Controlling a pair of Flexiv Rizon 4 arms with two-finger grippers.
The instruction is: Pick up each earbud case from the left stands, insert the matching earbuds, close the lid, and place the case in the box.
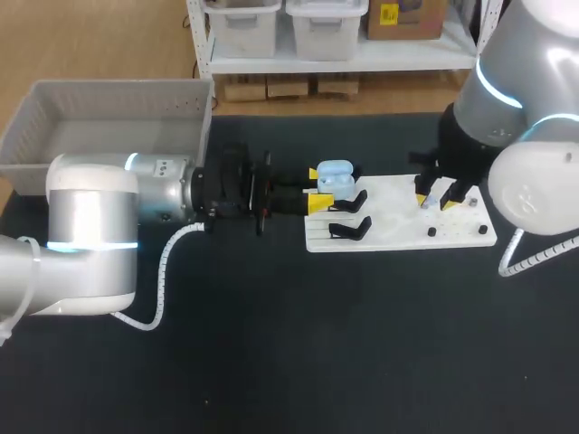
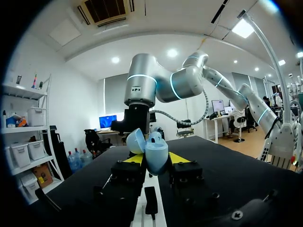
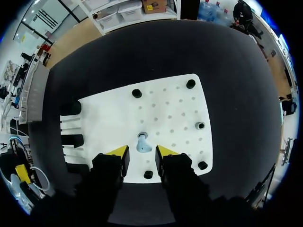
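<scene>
- Holding the pale blue case [image 2: 155, 152], my left hand [image 2: 155, 158] has one yellow tip pressed to each side of it. The case is at the left end of the white board [image 1: 398, 226], which lies on the right half of the bench [image 1: 271, 362] toward its far edge.
- The case's lid [image 2: 136, 141] stands open, so the case looks ready to take earbuds. I cannot tell whether anything already lies inside it.
- The case sits over the farthest of the three black stands [image 1: 348, 201]. Whether it is lifted clear or rests on that stand I cannot tell.
- My right hand [image 3: 142, 151] hangs over the right part of the board with its fingers spread. One small pale earbud [image 3: 143, 143] lies on the board in the gap just ahead of the tips, and neither tip appears to touch it.
- By my reading, the grasp on the case is made and the earbud pick-up is only being lined up.
- Taking the earbud, seating it in the case and closing the lid are left to do.
- The grey box [image 1: 109, 99] stands at the far left corner of the bench, and no case shows in the part of it that the head view takes in, so nothing seems delivered yet.
- This is the only case I can see.
</scene>
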